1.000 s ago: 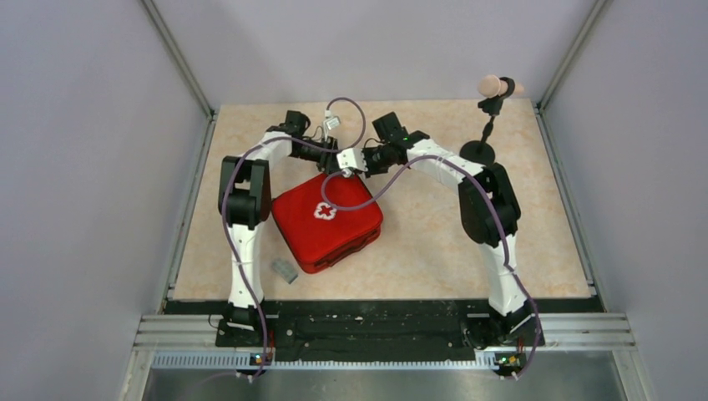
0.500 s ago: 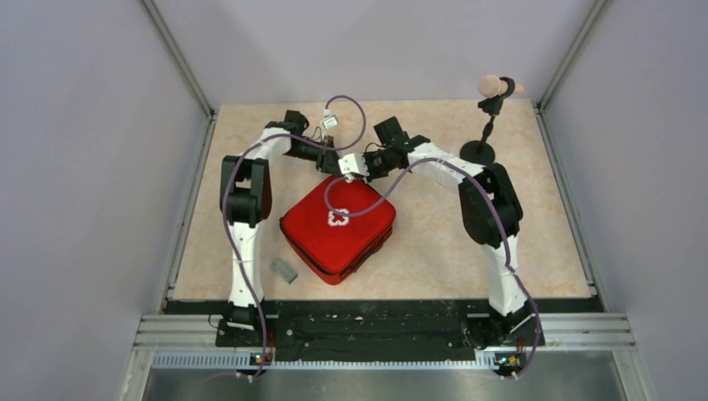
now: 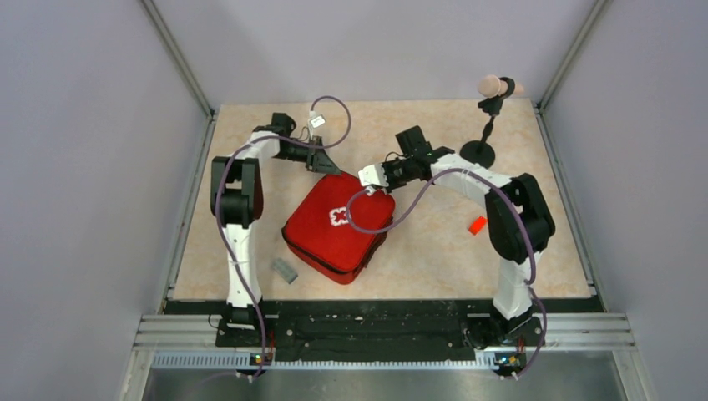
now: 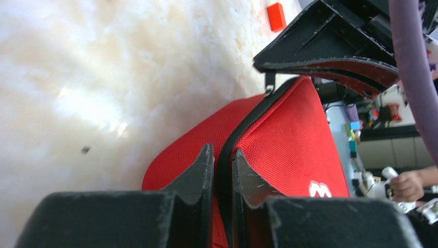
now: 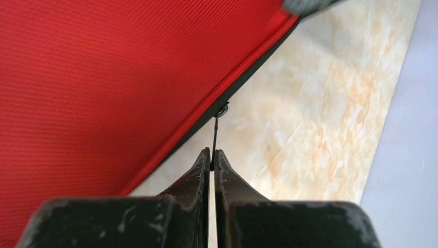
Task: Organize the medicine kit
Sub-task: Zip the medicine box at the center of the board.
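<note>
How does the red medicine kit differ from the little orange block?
The medicine kit is larger than the orange block. The kit carries a white cross and black zipper edging; the block is plain. The left gripper and right gripper hold the kit at its zipper, while the block lies untouched. Both are reddish.

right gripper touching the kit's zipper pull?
Touching. Right wrist view shows the right gripper pinching the thin zipper pull hanging off the medicine kit.

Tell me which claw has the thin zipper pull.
The right claw: it pinches the pull hanging off the medicine kit; the left claw clamps the kit's black edging instead.
</note>
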